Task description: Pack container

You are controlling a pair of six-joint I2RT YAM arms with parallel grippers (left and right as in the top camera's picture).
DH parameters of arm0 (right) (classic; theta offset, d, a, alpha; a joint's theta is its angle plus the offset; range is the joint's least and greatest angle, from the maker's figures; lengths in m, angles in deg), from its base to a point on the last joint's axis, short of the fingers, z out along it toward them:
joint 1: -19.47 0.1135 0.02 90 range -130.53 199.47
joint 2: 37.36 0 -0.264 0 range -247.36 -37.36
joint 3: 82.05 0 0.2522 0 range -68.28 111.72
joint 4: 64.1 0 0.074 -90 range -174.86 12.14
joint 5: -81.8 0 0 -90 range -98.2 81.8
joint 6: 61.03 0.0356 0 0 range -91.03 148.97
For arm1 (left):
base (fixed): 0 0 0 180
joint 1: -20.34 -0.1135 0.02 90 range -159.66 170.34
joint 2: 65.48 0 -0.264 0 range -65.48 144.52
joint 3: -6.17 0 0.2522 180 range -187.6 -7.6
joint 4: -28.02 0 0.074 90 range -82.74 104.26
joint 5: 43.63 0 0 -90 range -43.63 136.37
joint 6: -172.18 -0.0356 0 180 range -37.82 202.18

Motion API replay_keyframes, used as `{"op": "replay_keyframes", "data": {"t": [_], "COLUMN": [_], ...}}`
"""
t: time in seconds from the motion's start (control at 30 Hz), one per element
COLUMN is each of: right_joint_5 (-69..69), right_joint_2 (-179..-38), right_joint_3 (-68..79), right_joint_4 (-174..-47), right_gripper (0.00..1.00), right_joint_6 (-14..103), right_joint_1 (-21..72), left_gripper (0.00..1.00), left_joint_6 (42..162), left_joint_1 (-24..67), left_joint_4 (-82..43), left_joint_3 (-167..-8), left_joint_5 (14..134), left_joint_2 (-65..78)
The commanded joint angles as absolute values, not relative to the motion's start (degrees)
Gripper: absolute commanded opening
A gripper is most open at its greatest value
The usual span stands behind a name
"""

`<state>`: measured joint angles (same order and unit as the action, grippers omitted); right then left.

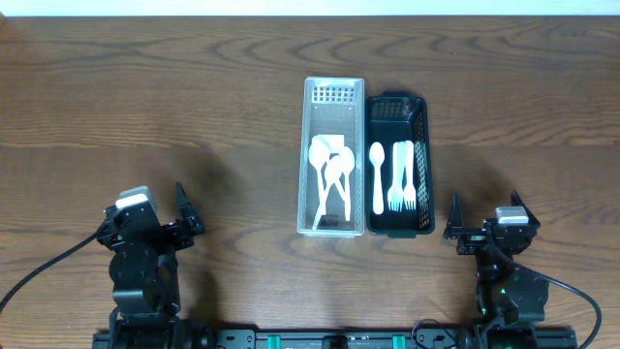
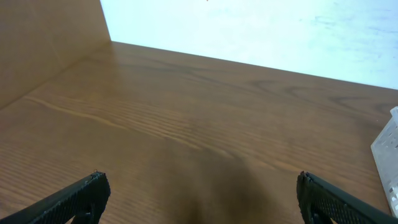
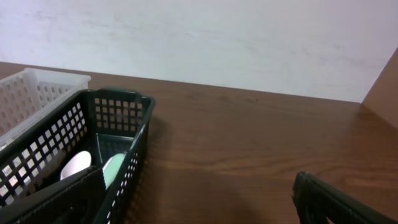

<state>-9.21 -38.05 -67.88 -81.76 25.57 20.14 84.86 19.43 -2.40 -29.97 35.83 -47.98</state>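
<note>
A white perforated basket [image 1: 332,92] stands at the table's middle with white plastic spoons [image 1: 331,173] in it. Touching its right side is a black perforated basket [image 1: 422,126] holding a white spoon [image 1: 377,174] and white forks [image 1: 402,179]. My left gripper [image 1: 184,215] is open and empty at the front left, far from the baskets. My right gripper [image 1: 453,221] is open and empty, just right of the black basket's near corner. The black basket [image 3: 118,112] and the white basket [image 3: 37,84] show in the right wrist view. The white basket's edge [image 2: 388,149] shows in the left wrist view.
Bare brown wooden tabletop [image 1: 145,107] lies to the left and right of the baskets. A white wall [image 3: 217,43] runs behind the table. A wooden side panel [image 2: 43,43] stands at the far left.
</note>
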Motion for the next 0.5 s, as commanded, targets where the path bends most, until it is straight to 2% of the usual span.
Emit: {"op": "replay_keyframes", "data": {"t": [0.0, 0.23, 0.47], "right_joint_5": [-8.73, -8.73, -8.73], "right_joint_2": [-37.85, -37.85, -37.85], "right_joint_3": [-67.97, -67.97, -67.97], "right_joint_4": [-82.09, -82.09, -82.09], "right_gripper": [0.99, 0.99, 0.99], "right_joint_6": [26.32, 26.34, 26.34], "right_joint_1": [20.62, 20.62, 20.62], "left_gripper": [0.98, 0.98, 0.98], "left_joint_6": [83.92, 81.82, 79.70], "left_joint_1": [19.54, 19.43, 19.43], "left_joint_4": [-2.38, -4.17, -12.92], "left_joint_3": [-30.18, -30.18, -29.90], "left_joint_5": [35.34, 33.97, 47.39], "left_joint_2": [-48.31, -52.83, -65.36]}}
